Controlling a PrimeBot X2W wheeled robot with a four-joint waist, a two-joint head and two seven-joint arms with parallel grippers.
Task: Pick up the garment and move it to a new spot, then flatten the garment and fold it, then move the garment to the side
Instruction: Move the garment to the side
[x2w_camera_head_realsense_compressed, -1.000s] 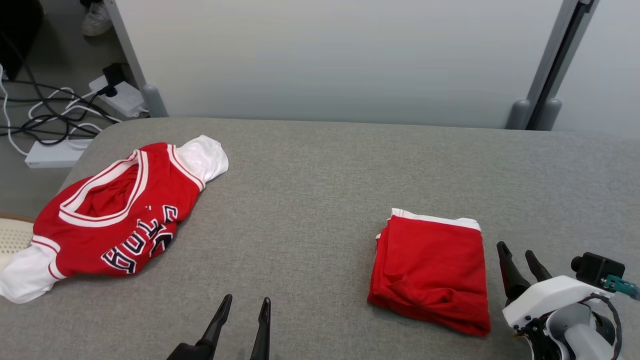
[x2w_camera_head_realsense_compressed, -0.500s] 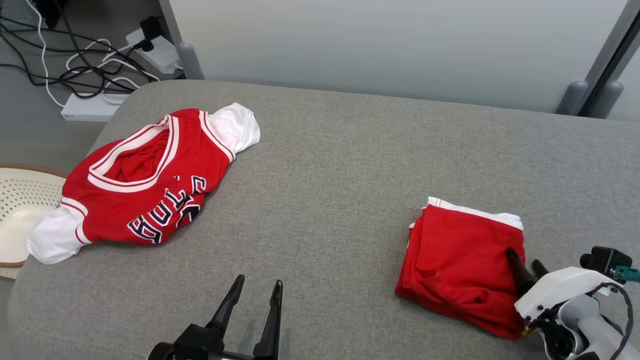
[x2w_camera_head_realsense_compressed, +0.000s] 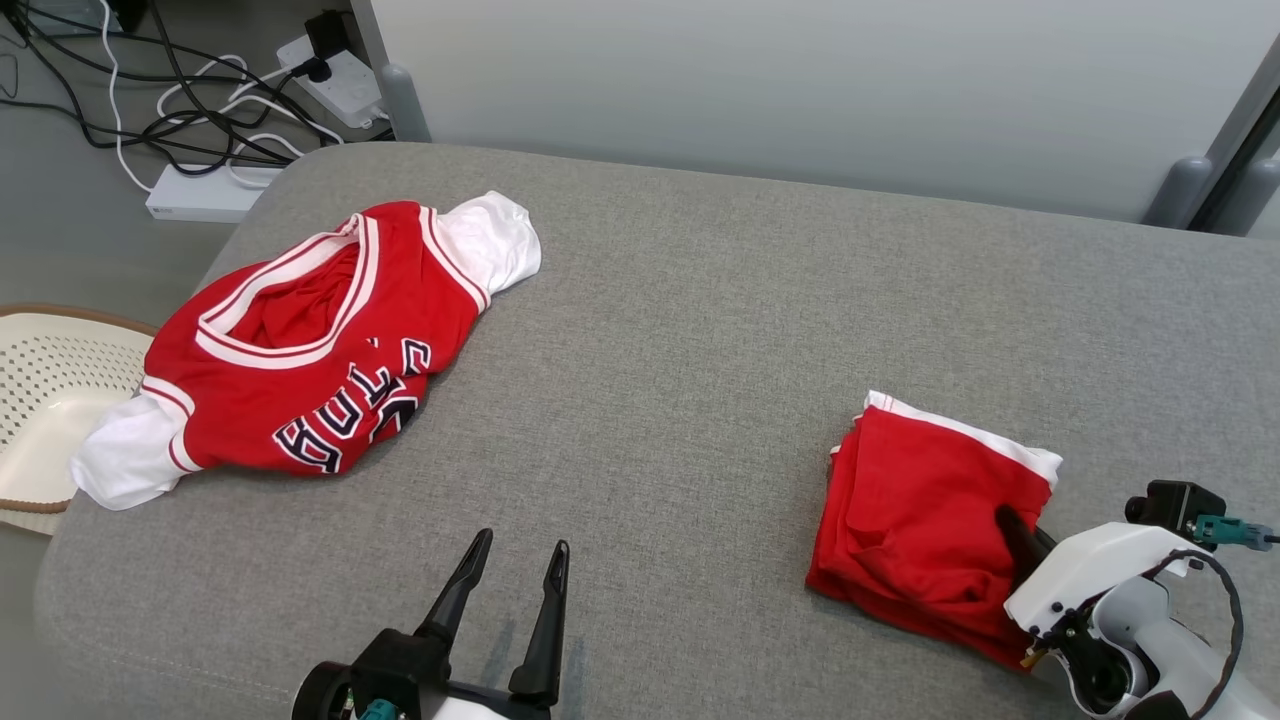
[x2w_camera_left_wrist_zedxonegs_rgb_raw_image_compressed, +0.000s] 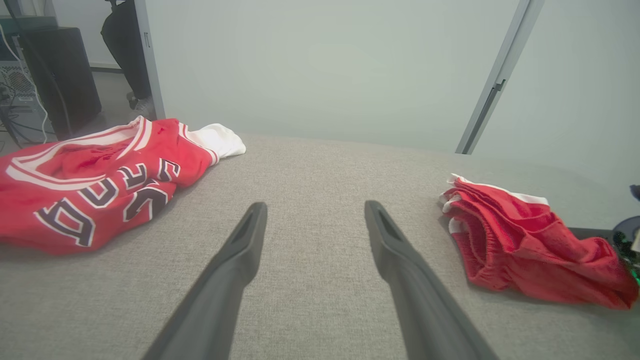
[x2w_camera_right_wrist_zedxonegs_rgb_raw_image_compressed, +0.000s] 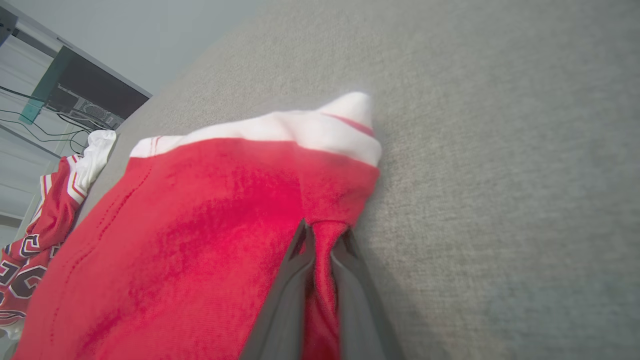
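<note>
Currently the folded red garment (x2w_camera_head_realsense_compressed: 935, 525) lies on the grey fabric table (x2w_camera_head_realsense_compressed: 680, 330), well apart from the red jersey (x2w_camera_head_realsense_compressed: 310, 370). It sits off to the jersey's right as the robot faces it, and nearer the robot. Garment: red knit cloth folded to a rough rectangle, several layers stacked. A white band runs along the edge facing away from the robot. The side toward the jersey shows layered, puckered folds, and the top surface is slightly rumpled. Right gripper (x2w_camera_right_wrist_zedxonegs_rgb_raw_image_compressed: 322, 237): fingers closed together, pinching a raised ridge of the red cloth at the garment's edge farthest from the jersey, just below the white corner. The cloth is bunched between the tips. Left gripper (x2w_camera_head_realsense_compressed: 523, 542): fingers spread apart and empty, over bare table between jersey and garment, nearer the robot than the jersey, touching neither. Jersey: crumpled, white sleeves, dark lettering, neck opening upward. A pale perforated basket (x2w_camera_head_realsense_compressed: 40, 400) sits just left of the jersey, off the table's edge.
</note>
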